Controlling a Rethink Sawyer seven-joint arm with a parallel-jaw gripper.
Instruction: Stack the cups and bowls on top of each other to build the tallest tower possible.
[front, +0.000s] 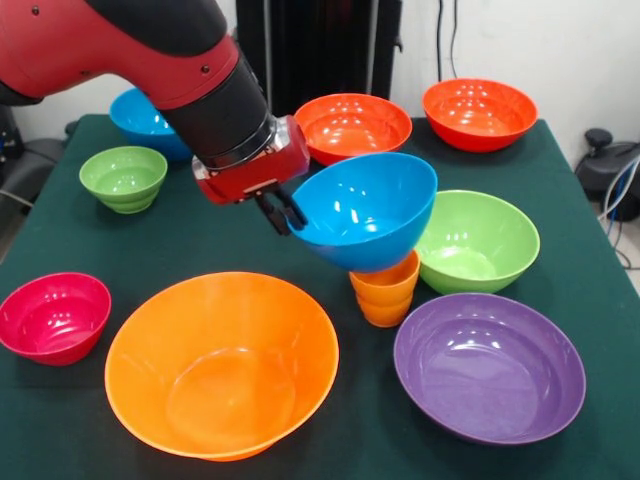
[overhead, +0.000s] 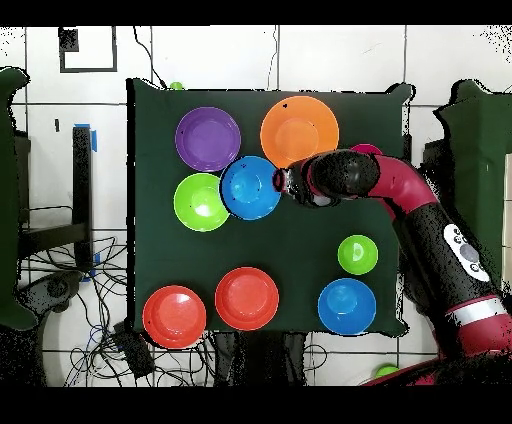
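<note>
My gripper (front: 283, 215) is shut on the rim of a blue bowl (front: 370, 205) and holds it tilted right over an orange cup (front: 385, 290). The bowl's base meets the cup's rim; I cannot tell whether it rests there. In the overhead view the gripper (overhead: 280, 185) grips the same blue bowl (overhead: 250, 187), which hides the cup. A large orange bowl (front: 222, 365) and a large purple bowl (front: 488, 365) stand nearest the camera. A green bowl (front: 476, 240) stands just right of the cup.
A crimson bowl (front: 54, 316) sits at the left, a small ribbed green bowl (front: 124, 178) behind it, and a second blue bowl (front: 145, 120) partly behind the arm. Two red-orange bowls (front: 352, 125) (front: 479, 112) stand at the far side of the green table (front: 200, 240).
</note>
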